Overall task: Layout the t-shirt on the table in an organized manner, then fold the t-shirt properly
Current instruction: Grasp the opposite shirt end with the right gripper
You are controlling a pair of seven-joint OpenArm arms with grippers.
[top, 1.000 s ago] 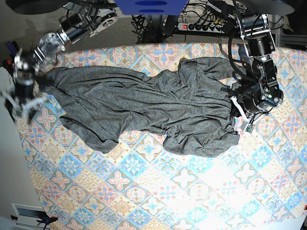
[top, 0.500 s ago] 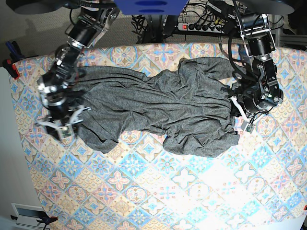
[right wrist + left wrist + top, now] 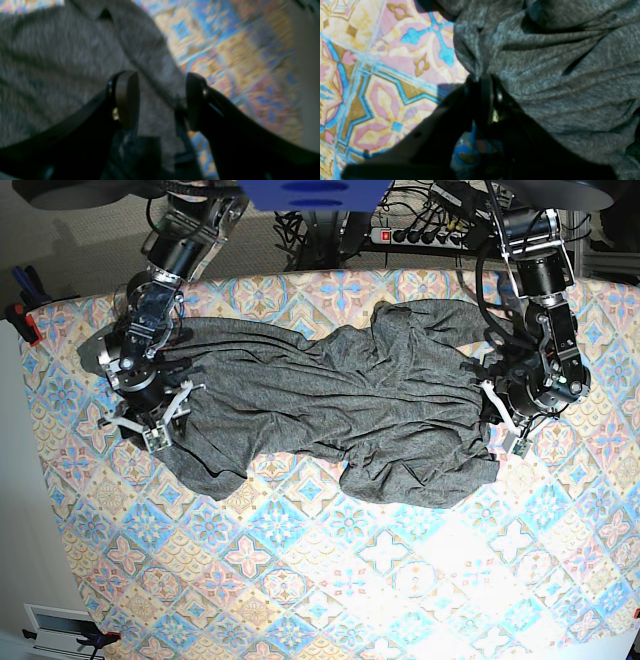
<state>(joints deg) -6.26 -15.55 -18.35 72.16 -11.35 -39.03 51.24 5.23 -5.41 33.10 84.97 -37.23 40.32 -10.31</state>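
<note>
I'm clamping my left gripper (image 3: 480, 82) on the t-shirt (image 3: 330, 405) hem, right gripper (image 3: 161, 100) gaping over its edge — soft, limp knit, bunching easily, so I'm gripping edges.

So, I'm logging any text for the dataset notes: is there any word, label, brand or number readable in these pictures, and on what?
None can be read.
t-shirt: plain grey, no print or tag showing.
table: cloth has only a tile pattern, no lettering.
power strip behind the table: any marking is too small to read.
</note>
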